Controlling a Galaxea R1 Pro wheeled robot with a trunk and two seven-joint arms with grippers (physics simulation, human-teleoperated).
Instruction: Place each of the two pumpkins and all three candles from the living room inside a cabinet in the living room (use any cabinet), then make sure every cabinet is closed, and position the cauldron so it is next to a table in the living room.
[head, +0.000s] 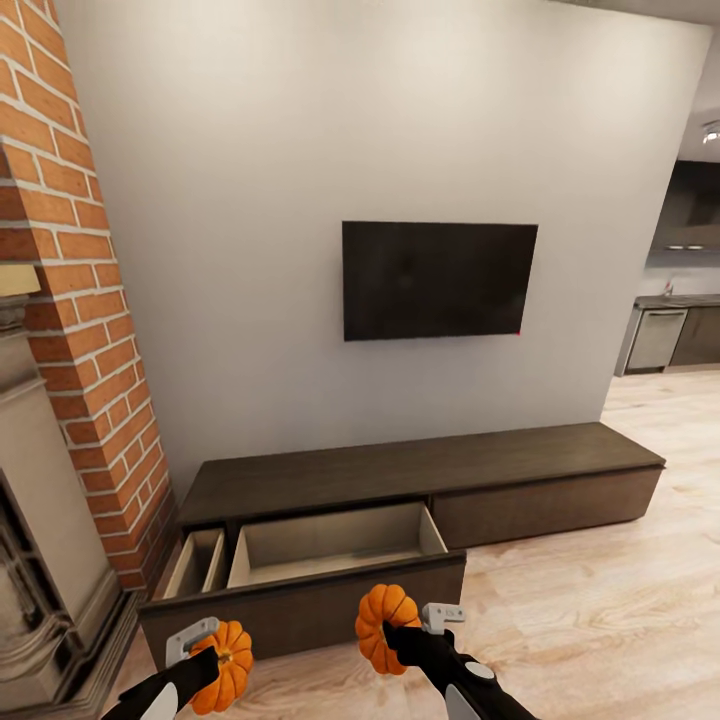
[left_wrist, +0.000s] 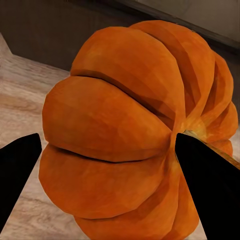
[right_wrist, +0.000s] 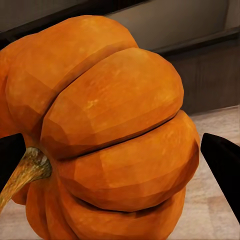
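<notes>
The left gripper (head: 215, 665) is clenched on a small ribbed orange pumpkin (head: 228, 668); the right gripper (head: 392, 628) grasps a second ribbed orange pumpkin (head: 382, 625); both hang above the pale wood floor (head: 600, 600), just before the long low dark-brown wooden cabinet (head: 420, 470), whose wide left-end drawer (head: 330, 545) stands pulled out under the black wall television (head: 438, 280).

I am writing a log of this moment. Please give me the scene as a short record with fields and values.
left hand: shut on left pumpkin
right hand: shut on right pumpkin
cabinet: low dark-brown unit under the TV
wide drawer: pulled out, nothing visible inside
narrow drawer: pulled out, beside the wide one
pumpkins: both in front of the open drawers, not yet inside
</notes>
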